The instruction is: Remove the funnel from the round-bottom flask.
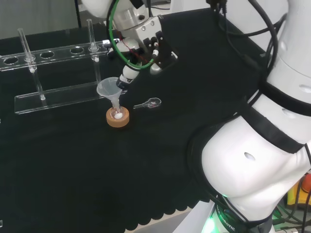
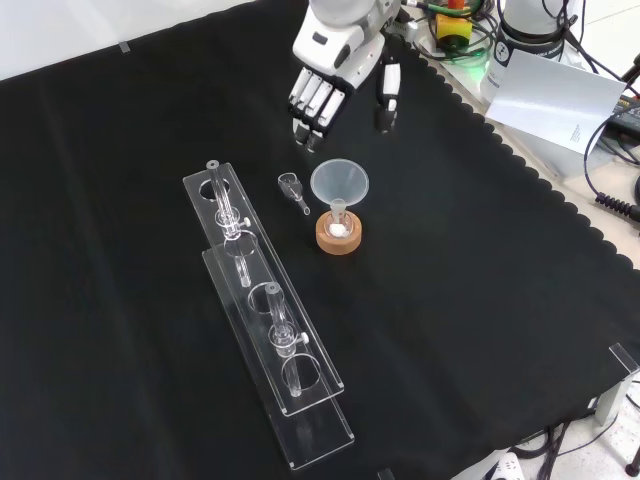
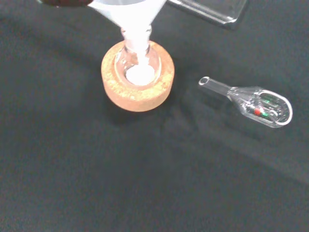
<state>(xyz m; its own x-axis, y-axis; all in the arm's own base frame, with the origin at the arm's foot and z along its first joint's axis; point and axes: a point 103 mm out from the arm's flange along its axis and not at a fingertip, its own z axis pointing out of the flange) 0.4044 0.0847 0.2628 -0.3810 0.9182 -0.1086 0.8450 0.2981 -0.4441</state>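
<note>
Across the desk [image 2: 150,380] lies black cloth with a scalloped edge. Left in the front view stands a clear rack [image 2: 265,315]. Centrally, the funnel [image 2: 339,183] sits in the flask [image 2: 338,228] on its cork ring [image 2: 339,236]. Above, the hand [image 2: 325,85] hovers, fingers [image 2: 305,130] relaxed, holding nothing.

Bench was covered in black cloth [image 2: 480,300]. On it sat a clear rack [image 2: 265,310] (two tubes upright in it), a cork ring [image 2: 338,237] and a small glass scoop [image 2: 292,188], lying flat beside the ring.
</note>
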